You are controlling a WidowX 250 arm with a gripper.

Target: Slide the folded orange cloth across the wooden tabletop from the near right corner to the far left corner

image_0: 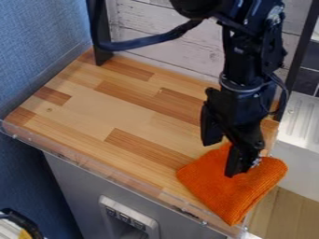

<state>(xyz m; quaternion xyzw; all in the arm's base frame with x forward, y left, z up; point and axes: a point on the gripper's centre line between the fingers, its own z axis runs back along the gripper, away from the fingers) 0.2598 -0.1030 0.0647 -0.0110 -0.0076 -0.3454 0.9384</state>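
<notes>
The hand [222,158] is open, fingers apart, nothing gripped. Cloth [249,198] is right under it on the counter [103,109], kinda poking past the edge. It's not grasped or lifted, so either barely started or already let go, can't tell.

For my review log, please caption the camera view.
Open black gripper hanging over an orange cloth at the corner of a wooden countertop.
</notes>
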